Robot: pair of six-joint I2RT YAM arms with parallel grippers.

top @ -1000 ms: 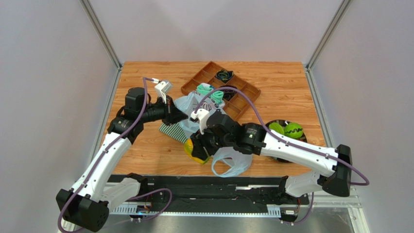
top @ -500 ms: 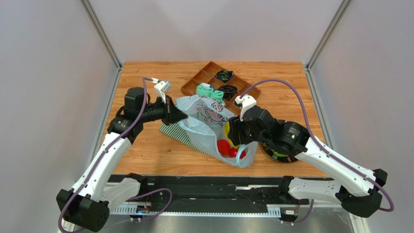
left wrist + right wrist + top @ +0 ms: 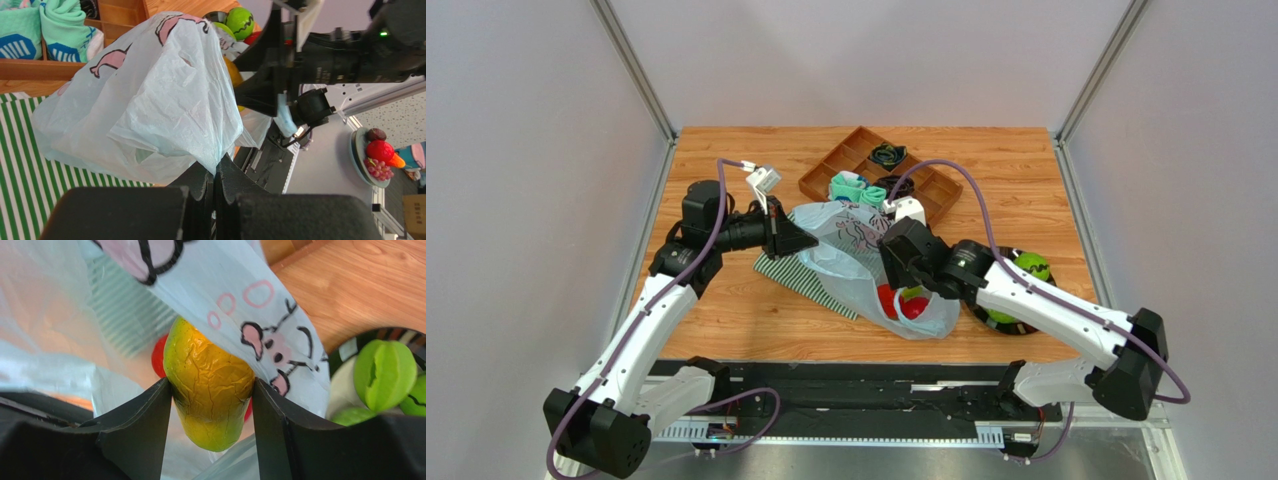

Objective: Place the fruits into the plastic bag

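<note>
The pale-blue plastic bag (image 3: 841, 262) with pink cartoon print lies mid-table, its mouth facing right. My left gripper (image 3: 799, 240) is shut on the bag's upper edge (image 3: 150, 100) and holds it up; its fingertips (image 3: 206, 175) pinch the film. My right gripper (image 3: 898, 270) is at the bag's mouth, shut on a yellow-orange mango (image 3: 210, 380) under the printed film (image 3: 260, 315). Red fruits (image 3: 896, 304) lie inside the bag, one (image 3: 158, 358) showing behind the mango. Green fruits (image 3: 1029, 267) sit on a dark plate (image 3: 979, 310) to the right.
A green-and-white striped cloth (image 3: 786, 272) lies under the bag's left side. A wooden compartment tray (image 3: 931, 195) at the back holds teal socks (image 3: 858, 189) and dark cords. The right arm crosses above the plate.
My right gripper carried the mango from the bag's near left side over to the right and into the bag's mouth. The bag has spread open, showing red fruits. The left gripper has stayed still.
</note>
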